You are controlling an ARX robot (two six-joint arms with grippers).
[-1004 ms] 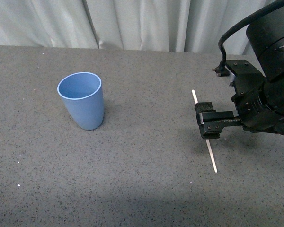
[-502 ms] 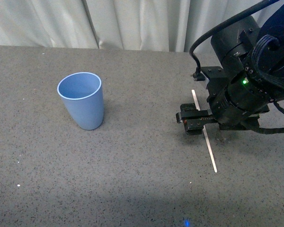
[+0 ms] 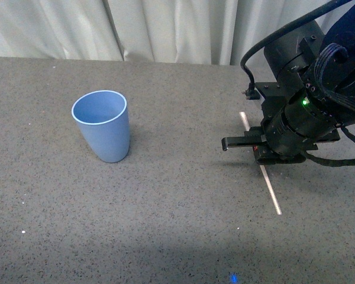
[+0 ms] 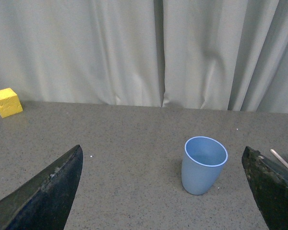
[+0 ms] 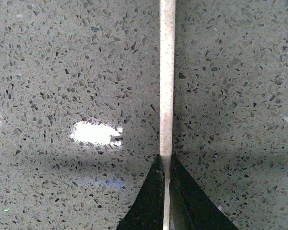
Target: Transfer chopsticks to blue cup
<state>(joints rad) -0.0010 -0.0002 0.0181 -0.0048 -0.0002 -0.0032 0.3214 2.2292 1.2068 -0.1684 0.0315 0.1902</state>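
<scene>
My right gripper (image 5: pixel 166 165) is pinched tight on the chopstick (image 3: pixel 271 189), low at the table (image 3: pixel 177 236) well right of the blue cup (image 3: pixel 103 127), so I judge the grasp made; next I must lift, tip it upright and carry it over the cup's rim.

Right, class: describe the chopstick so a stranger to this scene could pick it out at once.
Look to the right side of the grey speckled table, away from the blue cup. There the black right gripper pinches one pale stick, the chopstick; nothing else here is so long, thin and straight.
</scene>
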